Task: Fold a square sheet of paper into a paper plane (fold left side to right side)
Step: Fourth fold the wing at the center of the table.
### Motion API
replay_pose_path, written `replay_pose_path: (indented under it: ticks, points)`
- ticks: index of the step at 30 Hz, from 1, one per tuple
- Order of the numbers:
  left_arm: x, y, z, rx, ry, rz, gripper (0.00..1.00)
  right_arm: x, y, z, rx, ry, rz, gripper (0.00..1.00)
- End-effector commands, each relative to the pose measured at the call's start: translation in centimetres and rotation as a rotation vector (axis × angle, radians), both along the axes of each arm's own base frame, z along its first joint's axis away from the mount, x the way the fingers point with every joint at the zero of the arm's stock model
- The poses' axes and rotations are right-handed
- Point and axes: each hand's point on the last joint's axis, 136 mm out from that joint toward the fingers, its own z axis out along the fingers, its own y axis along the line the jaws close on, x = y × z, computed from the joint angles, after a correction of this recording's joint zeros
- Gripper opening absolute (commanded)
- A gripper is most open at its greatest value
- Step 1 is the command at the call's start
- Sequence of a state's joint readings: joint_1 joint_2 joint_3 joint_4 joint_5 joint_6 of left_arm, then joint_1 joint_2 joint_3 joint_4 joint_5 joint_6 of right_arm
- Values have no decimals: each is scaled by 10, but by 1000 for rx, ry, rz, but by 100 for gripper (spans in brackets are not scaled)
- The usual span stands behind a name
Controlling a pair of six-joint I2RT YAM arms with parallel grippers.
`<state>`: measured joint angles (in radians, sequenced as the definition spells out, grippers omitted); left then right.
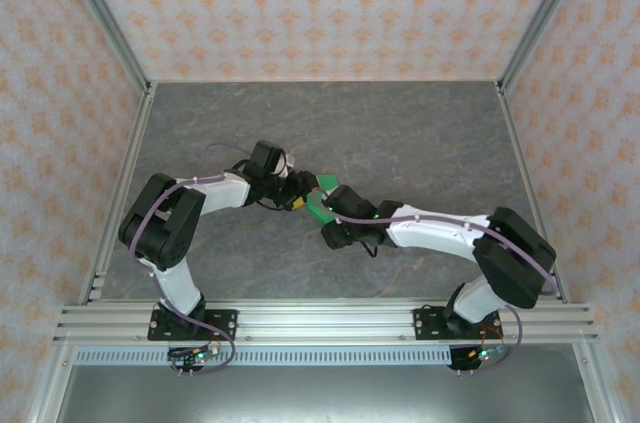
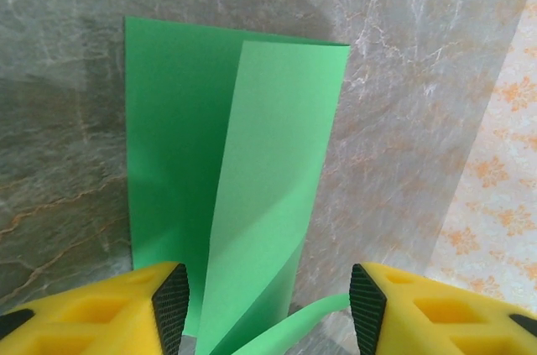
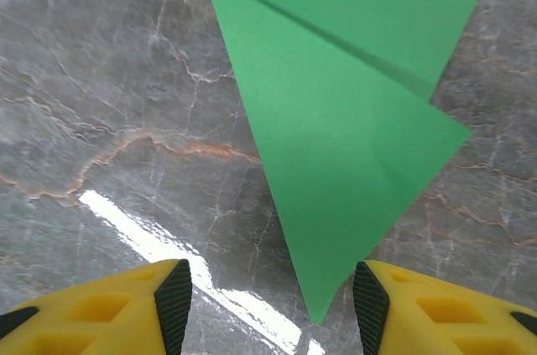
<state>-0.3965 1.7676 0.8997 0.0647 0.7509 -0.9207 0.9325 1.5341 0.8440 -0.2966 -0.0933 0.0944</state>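
The sheet of paper point(image 1: 321, 195) is lying near the middle of the counter point(image 1: 420, 133), directly between the two wrists, which are facing each other across it in the top view. It is already creased into a smaller, layered green shape.

The left fingers point(image 2: 172, 305) are standing apart, clamping nothing. In the left wrist view the sheet is extending straight ahead of them, with its long axis running away from the wrist. A paler flap is rising off the flat layer and twisting, and its near end is curling into the gap between the two pads and reaching the right-hand one.

The right fingers point(image 3: 367, 305) are likewise spread and holding nothing. In the right wrist view the sheet is narrowing to a point aimed back at the wrist. The tip is resting on the counter just short of the gap, nearer the right-hand pad.

Both arms are about equally near. The coming move appears to depend on the raised flap. Since it is already sitting between the left pads, the left arm is probably better placed to carry that side across, while the right arm steadies the point.
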Motion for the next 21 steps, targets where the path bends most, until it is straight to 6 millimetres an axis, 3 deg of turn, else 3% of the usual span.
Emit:
replay_pose_path:
  ticks: [1,12,21]
  points:
    - [12,-12,18,-49,-42,11,55,18,9,6,-35,-91,8,57]
    - [16,-15,42,-83,-64,23,55,37,7,-11,-142,-151,-6,57]
    - [19,-17,50,-86,-72,21,55,46,5,-12,-165,-181,-33,46]
